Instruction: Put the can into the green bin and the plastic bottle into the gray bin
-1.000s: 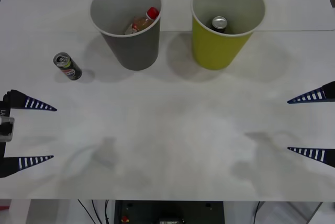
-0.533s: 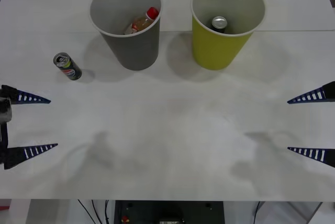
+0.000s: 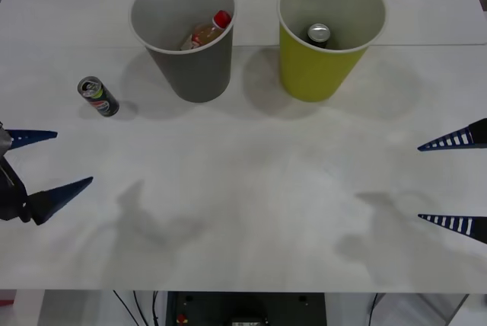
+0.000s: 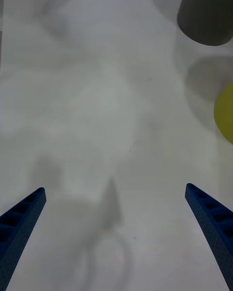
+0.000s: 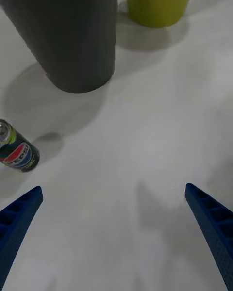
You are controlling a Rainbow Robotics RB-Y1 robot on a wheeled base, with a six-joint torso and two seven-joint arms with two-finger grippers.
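Surface (image 3: 251,189) lies broad and bare at its middle. Gray bin (image 3: 185,33) holds the plastic bottle (image 3: 207,31); green bin (image 3: 329,33) stands beside it. Left hand (image 3: 47,162) and right hand (image 3: 453,181) gape at opposite edges. The can (image 3: 98,96) stands left of the gray bin.

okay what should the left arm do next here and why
Probably move the open left tool forward toward the can. The can stands on the table left of the gray bin, outside the green bin, and the bottle already lies in the gray bin. The right tool waits open at the right edge.
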